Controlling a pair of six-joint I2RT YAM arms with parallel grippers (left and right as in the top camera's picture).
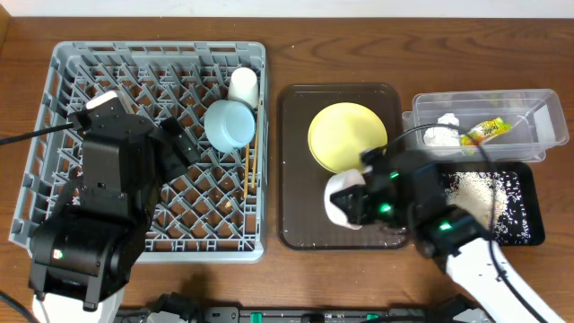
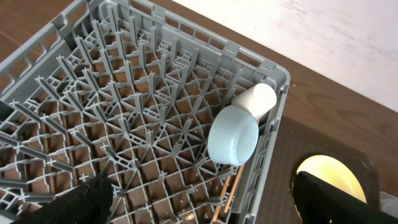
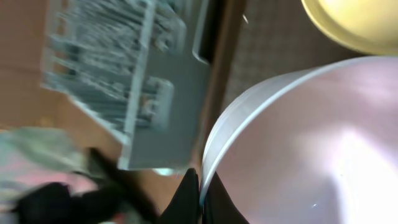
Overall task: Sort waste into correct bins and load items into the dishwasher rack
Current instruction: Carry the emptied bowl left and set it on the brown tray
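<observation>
Yellow-and-green print on the snack wrapper [image 1: 484,132] was the only lettering in view, and it was too small to read. That one wrapper lay in the clear tub [image 1: 554,126] at the upper right of the overhead frame, beside one crumpled napkin [image 1: 439,135]. Just below the tub, the black tray [image 1: 529,226] held scattered rice scraps [image 1: 475,187].

The right tool [image 3: 200,190] was clamped on the rim of the one white bowl [image 3: 298,143]. The bowl sat over the lower part of the brown serving tray [image 1: 296,179], just below the single yellow plate [image 1: 345,135].

The left tool [image 2: 202,193] stood with its fingers wide apart above the dishwasher rack [image 1: 152,63], gripping nothing. In the rack's upper right corner lay one light blue bowl [image 1: 229,123] on its side and one white cup [image 1: 243,85] just beside it. Thin wooden chopsticks [image 1: 252,161], seemingly two, lay inside the rack along its right edge.
</observation>
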